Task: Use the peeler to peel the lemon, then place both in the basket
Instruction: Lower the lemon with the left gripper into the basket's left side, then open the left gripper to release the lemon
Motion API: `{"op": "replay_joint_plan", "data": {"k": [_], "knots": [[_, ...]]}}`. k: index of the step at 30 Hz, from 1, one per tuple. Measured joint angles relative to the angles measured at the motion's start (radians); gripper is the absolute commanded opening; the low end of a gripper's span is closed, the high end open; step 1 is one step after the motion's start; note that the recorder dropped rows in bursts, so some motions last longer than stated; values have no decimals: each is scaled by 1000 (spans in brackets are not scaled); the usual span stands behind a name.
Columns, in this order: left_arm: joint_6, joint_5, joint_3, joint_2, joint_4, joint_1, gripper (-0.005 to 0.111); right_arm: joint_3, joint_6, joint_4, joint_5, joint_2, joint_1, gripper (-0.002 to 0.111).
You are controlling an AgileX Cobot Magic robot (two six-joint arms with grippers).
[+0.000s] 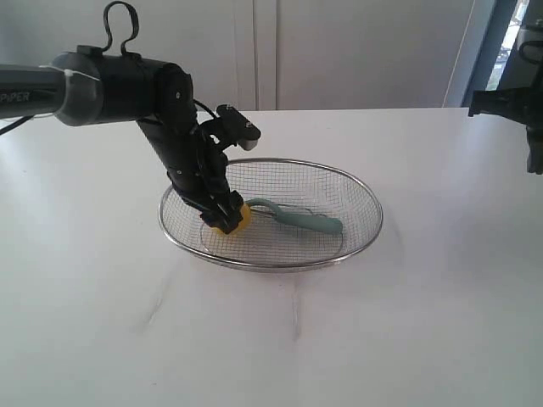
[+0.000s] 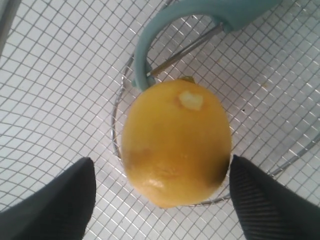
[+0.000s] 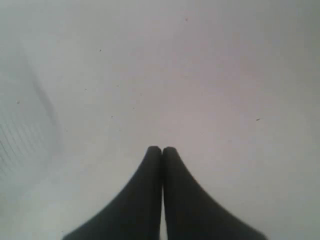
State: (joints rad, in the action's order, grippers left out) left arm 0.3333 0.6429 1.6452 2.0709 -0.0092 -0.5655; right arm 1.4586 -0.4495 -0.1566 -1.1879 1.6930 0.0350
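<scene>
Left wrist view: peeler (image 2: 226, 10) just beside lemon (image 2: 175, 150), in basket (image 2: 60, 75).

A plain white bench (image 1: 424, 322) is filling the lower part of the exterior view and catching faint shadows. Behind it, a pale wall (image 1: 356, 51) of flat panels is running across, split by thin vertical seams (image 1: 254, 51). At the upper right, what may be a window (image 1: 519, 30) beside a blue-grey frame (image 1: 472, 51) is letting daylight in.
</scene>
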Motion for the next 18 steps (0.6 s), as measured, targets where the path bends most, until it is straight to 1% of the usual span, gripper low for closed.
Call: {"op": "replay_joint_plan", "data": {"k": [5,7,8,12,16,18], "knots": [[0,20,0,-38,0,0,76,0,0,0,0,0,0,0],[0,42,1,-50,0,0,72,0,0,0,0,0,0,0],[0,60,2,-60,0,0,67,0,0,0,0,0,0,0],[-17,118,2,-84,9,0,43,0,0,0,0,0,0,0],[-37,177,2,-117,25,0,12,0,0,0,2,0,0,0],[-64,206,2,-134,37,0,0,0,0,0,2,0,0,0]]}}
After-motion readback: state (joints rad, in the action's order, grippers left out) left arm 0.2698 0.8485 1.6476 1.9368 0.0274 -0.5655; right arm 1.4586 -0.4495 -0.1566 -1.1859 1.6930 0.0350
